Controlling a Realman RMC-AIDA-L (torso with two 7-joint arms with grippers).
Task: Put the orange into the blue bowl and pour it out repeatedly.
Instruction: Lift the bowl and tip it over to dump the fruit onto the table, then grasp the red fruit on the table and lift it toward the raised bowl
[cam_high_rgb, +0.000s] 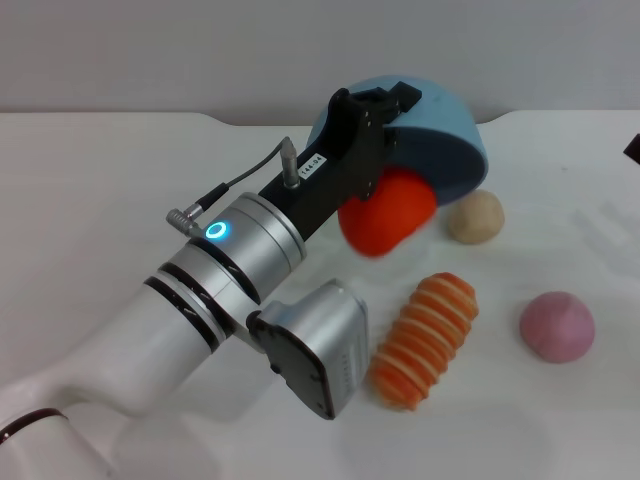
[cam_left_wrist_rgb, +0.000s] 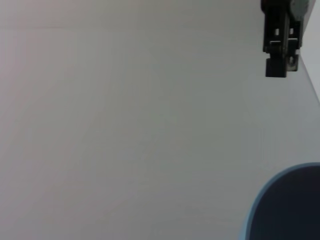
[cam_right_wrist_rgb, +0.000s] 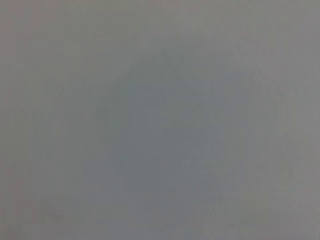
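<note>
Here, head view, left to right. The left tool (cam_high_rgb: 385, 110) reaches in from 7 o'clock and pinches the rim of the blue bowl (cam_high_rgb: 450, 140), which it holds tipped up on edge, mouth turned down and toward the robot, at 12 o'clock above the tabletop (cam_high_rgb: 100, 200). The orange (cam_high_rgb: 385, 210) sits at the bowl's lowered lip, partly under it, apparently spilling out onto the surface.

Judgement: a pour is under way or just finishing. What is left: set the bowl upright, put the orange back in, and repeat.

Further right, at 3 o'clock from the orange, a tan ball (cam_high_rgb: 475, 216). At 5 o'clock from the orange, a striped orange-and-cream piece (cam_high_rgb: 425, 340). At 4 o'clock, a pink ball (cam_high_rgb: 557, 326). All lie apart from one another.

The right tool is not in view; a dark sliver shows at the far right edge, unidentifiable.

Surface: plain white tabletop, a seam running along its far part. Room: pale grey wall behind, nothing else visible.
</note>
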